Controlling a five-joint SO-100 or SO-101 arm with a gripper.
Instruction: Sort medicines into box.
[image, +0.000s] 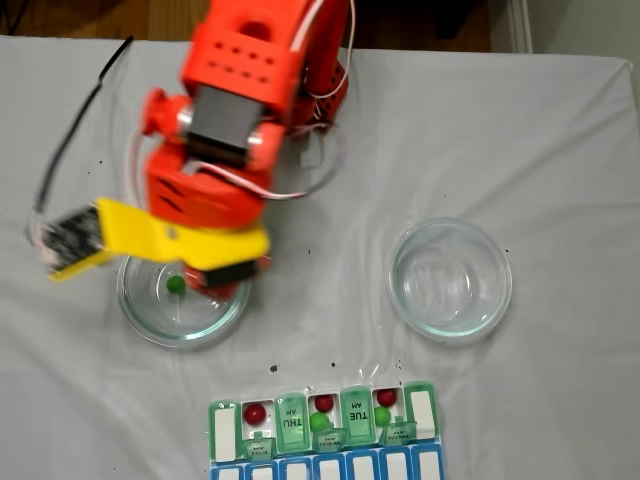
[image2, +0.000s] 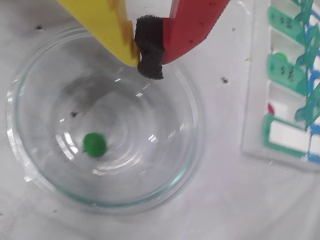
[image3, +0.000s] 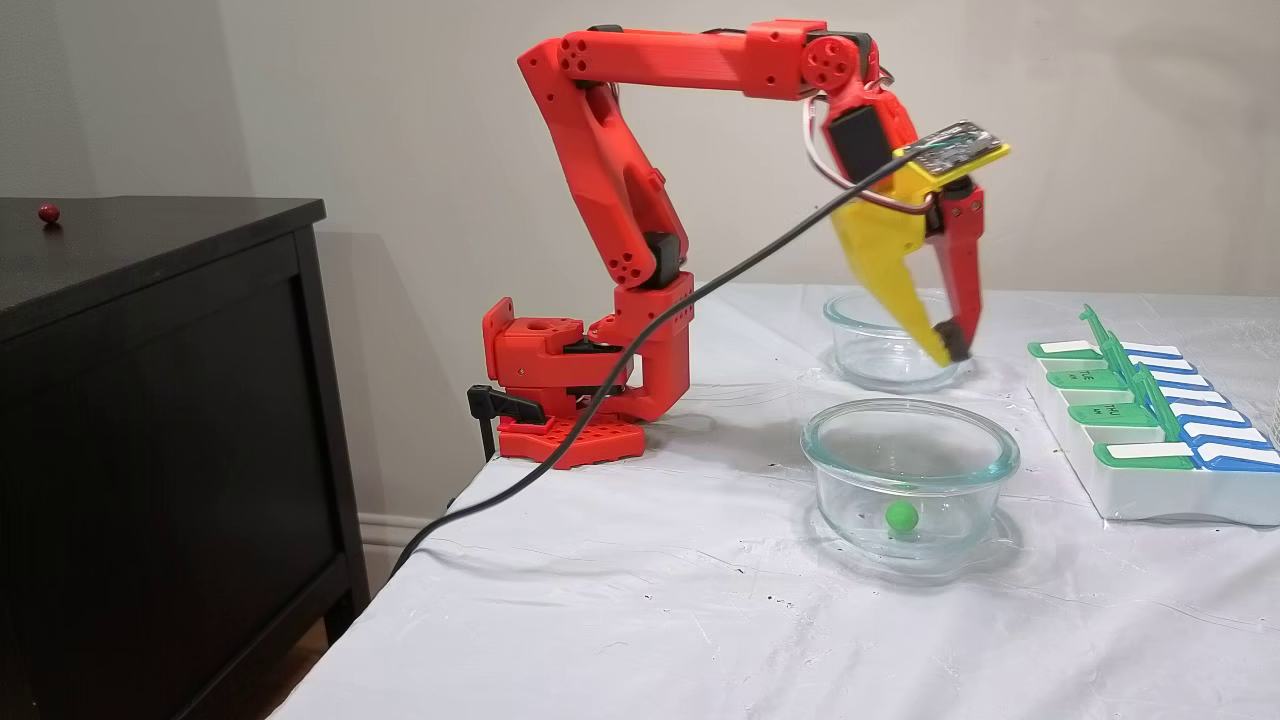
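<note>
Fingers (image2: 150, 57) closed on nothing, tips over the far rim of the glass dish (image2: 30, 165); one green ball (image2: 94, 144) loose on its floor. Box (image: 322, 432) sits at the desk's (image: 560, 150) near edge in a fixed view, long axis along that edge, holding three red and two green balls.
</note>
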